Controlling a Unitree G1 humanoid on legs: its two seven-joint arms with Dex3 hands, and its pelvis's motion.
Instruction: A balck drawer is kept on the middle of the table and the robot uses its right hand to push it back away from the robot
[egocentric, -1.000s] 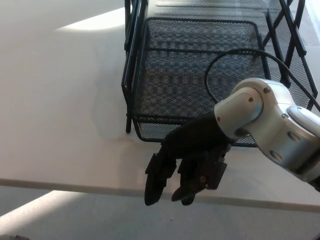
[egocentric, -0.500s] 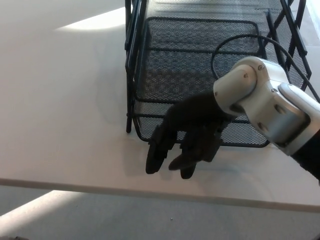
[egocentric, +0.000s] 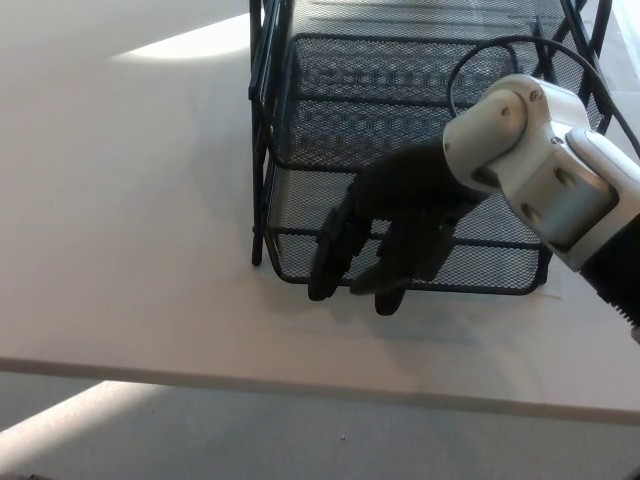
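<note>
The black mesh drawer (egocentric: 400, 150) sits on the white surface (egocentric: 120, 220) in the upper middle and upper right of the frame, its lowest tray jutting toward the bottom edge of the picture. The right hand (egocentric: 385, 235), entering from the right on a silver-white arm (egocentric: 545, 165), now lies over the front lip of that lowest tray; a second ago it hung lower in the frame, over the surface's near edge, and it has since climbed up the picture onto the tray front. Its fingers (egocentric: 325, 265) are spread loosely and point down over the rim, gripping nothing. The tray's front edge has stayed at about the same place in the frame. A black cable (egocentric: 470, 60) loops above the wrist.
</note>
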